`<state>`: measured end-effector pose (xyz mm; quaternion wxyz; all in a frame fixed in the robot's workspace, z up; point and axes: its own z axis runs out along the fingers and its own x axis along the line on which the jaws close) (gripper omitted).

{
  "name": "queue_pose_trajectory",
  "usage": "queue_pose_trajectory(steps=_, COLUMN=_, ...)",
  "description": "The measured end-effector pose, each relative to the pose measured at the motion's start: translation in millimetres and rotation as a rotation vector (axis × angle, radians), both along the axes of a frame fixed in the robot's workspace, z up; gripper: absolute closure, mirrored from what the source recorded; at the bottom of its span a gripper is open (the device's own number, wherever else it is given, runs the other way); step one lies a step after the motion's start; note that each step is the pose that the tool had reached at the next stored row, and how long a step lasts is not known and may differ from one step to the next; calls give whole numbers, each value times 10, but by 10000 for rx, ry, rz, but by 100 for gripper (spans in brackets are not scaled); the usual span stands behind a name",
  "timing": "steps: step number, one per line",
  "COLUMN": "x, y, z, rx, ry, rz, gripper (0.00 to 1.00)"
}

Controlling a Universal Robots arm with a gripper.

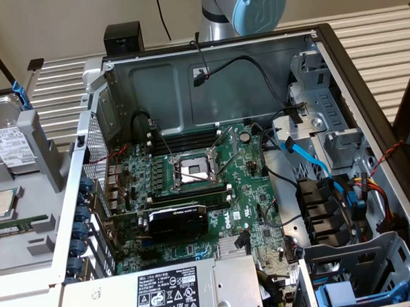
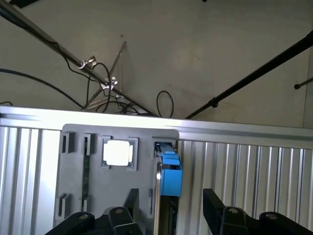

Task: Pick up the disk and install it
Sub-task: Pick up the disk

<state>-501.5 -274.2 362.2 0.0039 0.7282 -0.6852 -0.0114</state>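
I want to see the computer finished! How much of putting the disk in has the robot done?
Nothing looks done yet: the disk stands in the grey tray, outside the computer case. Right now the open hand is lined up on the disk, not gripping it. Left: the pick-up and the install.

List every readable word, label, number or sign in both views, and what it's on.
"NVIDIA": strip on the black graphics card.
Label on the power supply: print and symbols, too small to read.
Label on the disk: too small to read.
Logo on the arm joint cap: cut off, unreadable.
Wrist view: no text.
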Motion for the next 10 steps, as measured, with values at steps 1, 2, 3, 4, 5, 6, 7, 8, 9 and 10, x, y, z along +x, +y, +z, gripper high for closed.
queue_pose_trajectory(steps=1, x=0, y=0, z=-18, rx=0, ry=0, rz=0, gripper=38)
queue_pose_trajectory(steps=2, x=0, y=0, z=-36, rx=-1, ry=1, rz=0, gripper=32)
queue_pose_trajectory(steps=3, x=0, y=0, z=-54, rx=-1, ry=2, rz=0, gripper=32)
queue_pose_trajectory(steps=4, x=0, y=0, z=-73, rx=0, ry=2, rz=0, gripper=32)
queue_pose_trajectory(steps=5, x=0, y=0, z=-90, rx=0, ry=1, rz=0, gripper=32)
queue_pose_trajectory(steps=6, x=0, y=0, z=-109, rx=-1, ry=1, rz=0, gripper=32)
queue_pose_trajectory(steps=7, x=0, y=0, z=-127, rx=0, ry=1, rz=0, gripper=32)
queue_pose_trajectory(steps=8, x=0, y=0, z=-145, rx=0, ry=0, rz=0, gripper=32)
queue_pose_trajectory(steps=9, x=0, y=0, z=-163, rx=0, ry=1, rz=0, gripper=32)
queue_pose_trajectory(steps=10, x=0, y=0, z=-181, rx=0, ry=1, rz=-1, gripper=32)
